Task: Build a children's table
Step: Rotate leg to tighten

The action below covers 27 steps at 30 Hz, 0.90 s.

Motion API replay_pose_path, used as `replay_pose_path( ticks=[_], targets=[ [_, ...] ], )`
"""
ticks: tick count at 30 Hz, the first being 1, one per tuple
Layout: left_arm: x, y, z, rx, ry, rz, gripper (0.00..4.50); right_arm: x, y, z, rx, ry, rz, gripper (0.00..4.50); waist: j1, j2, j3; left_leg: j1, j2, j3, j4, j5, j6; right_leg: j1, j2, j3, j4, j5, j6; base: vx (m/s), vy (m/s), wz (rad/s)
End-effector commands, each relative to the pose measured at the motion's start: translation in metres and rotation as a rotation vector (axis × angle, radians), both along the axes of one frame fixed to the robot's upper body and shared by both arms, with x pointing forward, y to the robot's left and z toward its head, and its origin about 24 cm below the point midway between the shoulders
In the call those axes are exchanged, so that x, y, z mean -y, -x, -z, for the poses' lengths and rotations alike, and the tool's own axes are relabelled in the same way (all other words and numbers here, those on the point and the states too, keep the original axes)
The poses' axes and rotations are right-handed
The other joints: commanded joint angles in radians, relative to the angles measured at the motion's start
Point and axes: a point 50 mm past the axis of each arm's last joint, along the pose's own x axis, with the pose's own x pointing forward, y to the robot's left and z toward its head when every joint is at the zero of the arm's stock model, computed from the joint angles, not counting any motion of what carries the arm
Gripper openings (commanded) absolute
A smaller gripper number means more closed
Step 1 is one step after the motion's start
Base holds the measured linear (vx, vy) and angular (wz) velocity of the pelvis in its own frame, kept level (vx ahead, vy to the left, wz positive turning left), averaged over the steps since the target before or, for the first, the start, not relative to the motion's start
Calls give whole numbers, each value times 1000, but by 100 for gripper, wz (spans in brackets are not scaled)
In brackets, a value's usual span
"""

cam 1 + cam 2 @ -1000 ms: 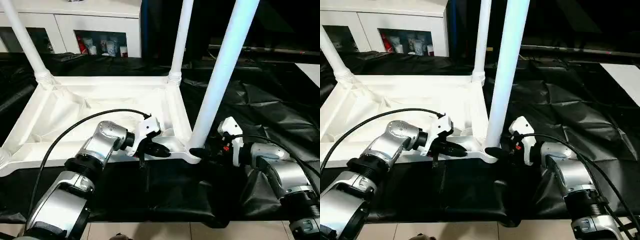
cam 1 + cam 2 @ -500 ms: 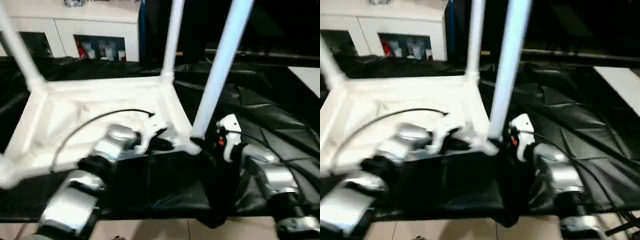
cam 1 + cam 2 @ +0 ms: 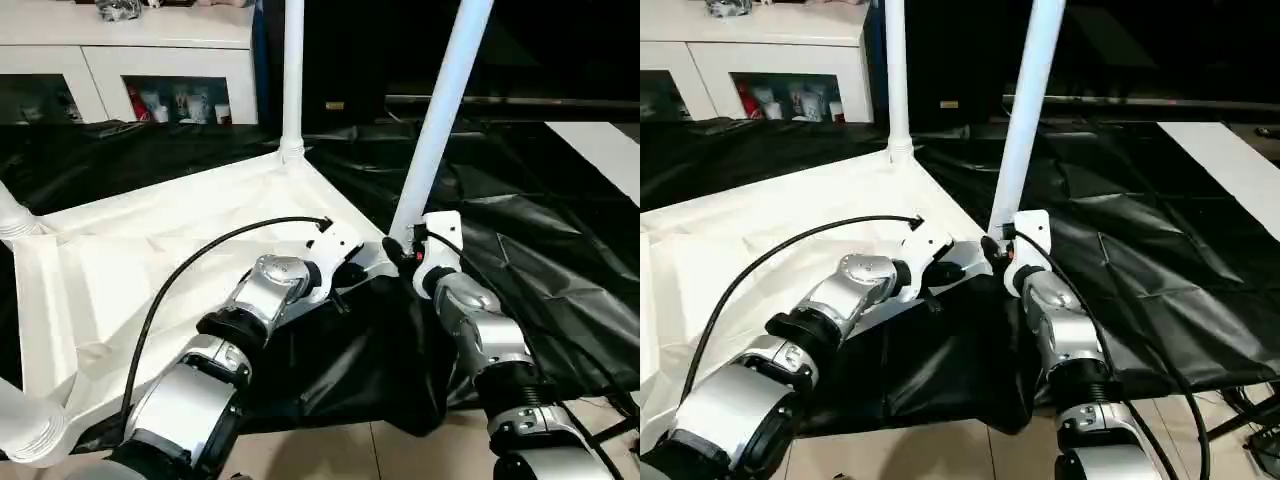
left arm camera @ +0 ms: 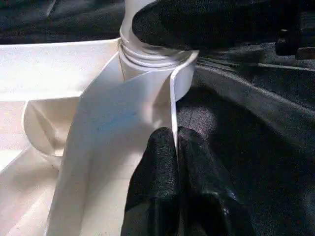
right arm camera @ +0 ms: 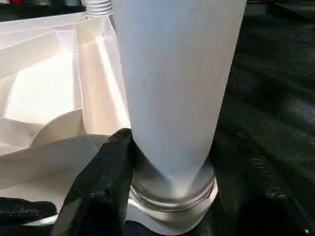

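Across the left half of the head-camera frame lies the children's table [image 3: 150,260], upside down on a black plastic sheet [image 3: 560,260]. It is all white; its top is a shallow tray with a raised rim and slanting ribs running into the corners. Four legs stand up from the round corner sockets. One leg [image 3: 440,110] rises at centre right, leaning slightly to the right, and its upper end is cut off by the top edge. A second leg [image 3: 293,70] stands upright at the far corner, upper centre, also cut off at the top. Of the other two, just the ringed bases show, at the left edge and at the lower left corner.

The left gripper [image 4: 176,152] has its two black fingers pressed tight on the thin upright rim of the top, just beside the near right socket. The right gripper [image 3: 400,262] sits at the base of the leaning leg; one black finger [image 5: 106,172] lies against the leg just above the socket collar, the other finger is on the opposite side, so the leg's base is between the two.

Behind the sheet, upper left, stands a white cabinet [image 3: 130,55] holding small items too blurred to name. Tiled floor [image 3: 330,455] shows along the bottom.
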Motion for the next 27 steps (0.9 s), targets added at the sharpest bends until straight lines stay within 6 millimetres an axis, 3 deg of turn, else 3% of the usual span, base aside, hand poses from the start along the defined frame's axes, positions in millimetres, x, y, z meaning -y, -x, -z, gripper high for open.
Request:
replay_pose_path(
  ticks=[1,3,4,5,6,8,9,10,11,13,14,15,18,21,22,23,24,25,26,27],
  targets=[
    [9,-3,-14,66,20,67,0,5,9,18,-75,3,-2,276,-11,-3,-41,42,47,-42,-75,-640,-42,-13,-81,25,-104,-631,-41,0,0,0],
    [7,-4,-14,78,11,79,0,10,9,16,-56,20,1,283,-6,-5,-43,40,46,-39,-75,-612,-35,-14,-84,34,-100,-618,-53,0,0,0],
    [6,-4,-13,82,7,85,0,12,9,14,-46,27,-1,310,-2,-10,-44,37,45,-38,-76,-585,-27,-12,-86,38,-97,-610,-59,0,0,0],
    [0,-5,-14,107,-5,105,0,22,13,6,-2,35,-36,310,1,-9,-45,35,46,-37,-78,-571,-23,-11,-85,42,-95,-599,-61,0,0,0],
    [-2,-5,-15,116,-7,111,0,26,16,4,11,35,-51,310,15,-15,-47,30,50,-30,-82,-511,-8,-9,-85,60,-87,-544,-78,0,0,0],
    [-5,-5,-16,122,0,124,0,32,23,0,35,34,-89,310,24,-17,-55,5,54,-29,-88,-408,13,7,-87,72,-66,-443,-110,0,0,0],
    [-5,-5,-17,127,3,127,0,34,25,-1,40,35,-97,310,29,-19,-59,2,56,-26,-86,-371,20,8,-86,76,-58,-397,-119,0,0,0],
    [-6,-5,-17,131,6,129,0,36,27,-2,44,36,-104,310,38,-18,-66,1,57,-19,-79,-303,37,6,-84,82,-44,-289,-152,0,0,0],
    [-7,-5,-21,149,34,149,0,41,38,-6,58,26,-157,310,41,-20,-66,-4,54,-12,-74,-266,62,6,-77,85,-34,-223,-175,0,0,0],
    [-7,-6,-22,158,45,156,0,42,43,-7,64,22,-182,310,45,-26,-65,-1,53,-6,-70,-270,80,-1,-77,89,-34,-253,-185,0,0,0],
    [-7,-6,-24,164,58,167,0,42,47,-9,62,12,-210,310,52,-25,-71,-13,47,-1,-61,-222,95,6,-78,92,-28,-244,-188,0,0,0],
    [-8,-5,-25,166,73,176,0,42,51,-11,65,2,-237,310,54,-24,-72,-12,48,-1,-59,-207,99,2,-77,92,-24,-225,-194,0,0,0],
    [-11,-4,-33,171,161,211,0,37,59,-16,72,-37,-325,310,64,-24,-77,-19,47,4,-50,-128,134,4,-73,91,-6,-108,-223,0,0,0],
    [-15,-1,-39,82,237,284,28,29,63,-17,64,-50,-400,316,68,-28,-76,-23,49,6,-45,-121,140,-1,-72,89,4,-85,-250,0,0,0],
    [-15,0,-39,80,236,293,56,28,64,-17,64,-50,-406,317,71,-23,-76,-21,52,5,-45,-123,135,-1,-73,89,5,-93,-253,0,0,0],
    [-18,1,-43,78,229,323,56,26,65,-17,60,-48,-429,317,73,-21,-77,-16,54,7,-45,-129,130,-5,-72,89,4,-100,-257,0,0,0],
    [-19,2,-45,73,228,325,62,25,65,-18,60,-49,-438,317,75,-23,-72,-13,62,7,-50,-155,109,-9,-69,89,5,-124,-260,0,0,0],
    [-20,2,-47,66,229,325,62,24,65,-18,60,-49,-445,317,75,-23,-72,-13,62,7,-50,-155,109,-9,-69,89,5,-124,-260,0,0,0],
    [-28,2,-54,61,204,314,68,21,64,-20,63,-58,-457,317,76,-27,-69,-12,64,6,-53,-188,84,-7,-73,91,5,-157,-249,0,0,0],
    [-33,1,-58,57,197,296,78,19,63,-21,67,-65,-468,317,76,-26,-69,-12,64,5,-54,-189,79,-6,-74,92,7,-162,-246,0,0,0]
  ],
)
